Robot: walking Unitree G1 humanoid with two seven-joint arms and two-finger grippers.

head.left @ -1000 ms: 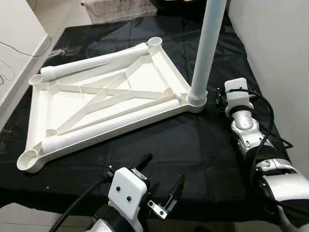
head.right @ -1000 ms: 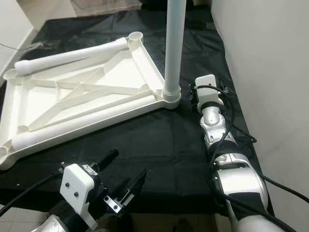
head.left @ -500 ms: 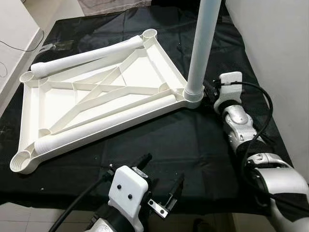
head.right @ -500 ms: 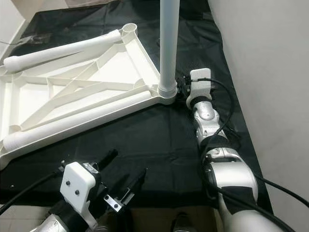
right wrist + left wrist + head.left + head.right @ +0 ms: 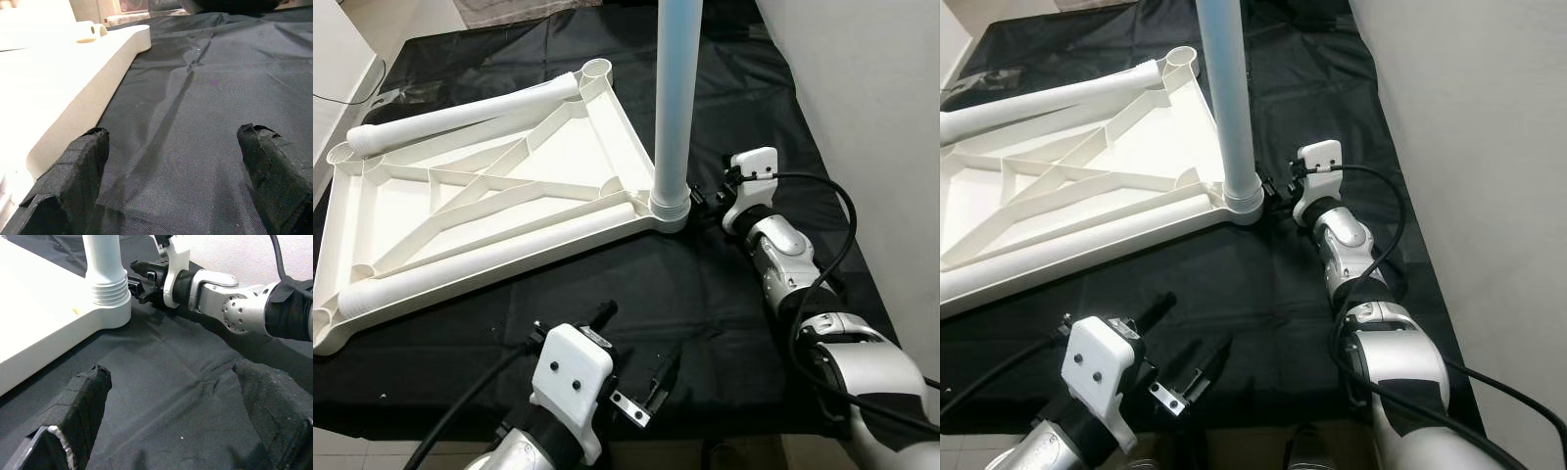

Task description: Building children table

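An upturned white table top [image 5: 401, 211] lies on the black cloth [image 5: 705, 294]. One white leg [image 5: 674, 108] stands upright in its near right corner socket. Two loose legs lie along the top, one at the far edge [image 5: 460, 117] and one at the near edge [image 5: 489, 257]. My right gripper [image 5: 707, 196] rests low on the cloth, just right of the upright leg's threaded base [image 5: 110, 293], open with nothing between its fingers. My left gripper [image 5: 634, 343] hovers open over the cloth's front edge, well short of the table top.
Empty corner sockets show at the far corner [image 5: 596, 70] and the far left [image 5: 342, 155]. A white wall [image 5: 862, 98] runs close along the right side. The cloth ends at the front, with light floor [image 5: 352, 455] below it.
The whole view has swung, so the table top and leg sit further left in the picture. My right gripper stays beside the leg's base. The left gripper holds its place.
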